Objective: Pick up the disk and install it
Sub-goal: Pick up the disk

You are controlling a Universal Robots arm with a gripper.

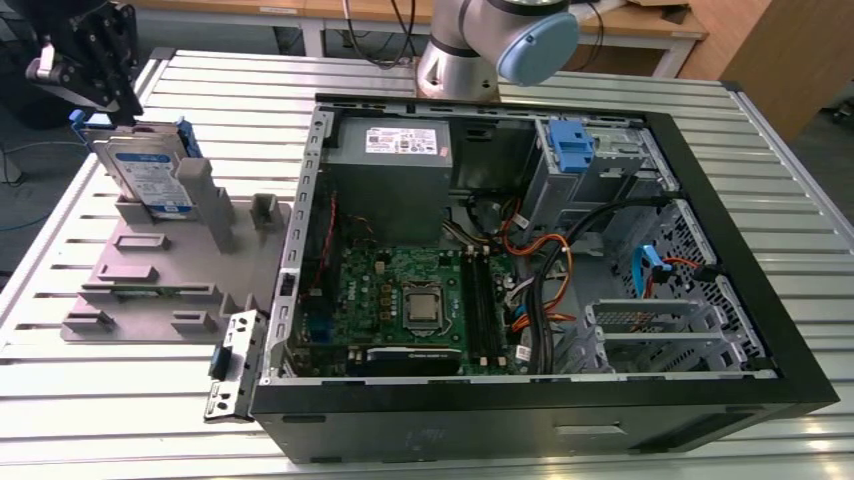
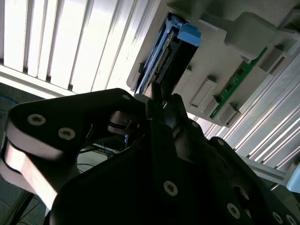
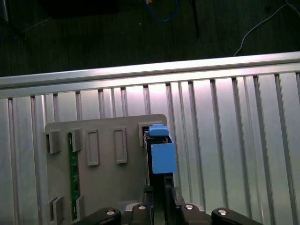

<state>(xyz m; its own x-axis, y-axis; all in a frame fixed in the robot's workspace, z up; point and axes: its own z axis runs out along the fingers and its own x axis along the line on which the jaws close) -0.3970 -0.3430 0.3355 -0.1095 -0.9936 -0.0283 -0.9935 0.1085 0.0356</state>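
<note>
The disk point(image 1: 144, 172) stands on edge, leaning a little, in the grey moulded holder point(image 1: 160, 262) at the exterior view's left. Its white-and-blue label faces the camera and its blue rail frame shows at the top. My gripper point(image 1: 123, 115) hangs right above the disk's upper edge, at or nearly touching it. In the first wrist view the gripper point(image 3: 159, 193) is lined up over the disk point(image 3: 161, 157), seen edge on in the holder point(image 3: 105, 154). In the second wrist view the gripper point(image 2: 164, 101) points at the disk's end point(image 2: 171, 56).
An open computer case point(image 1: 767, 300) lies at the exterior view's right, with a motherboard point(image 1: 400, 290), a grey power-supply box point(image 1: 394, 140), orange and black cables and a blue-latched drive bay point(image 1: 571, 148). A green board point(image 3: 72, 173) lies in the holder. The table point(image 1: 80, 400) is ribbed metal.
</note>
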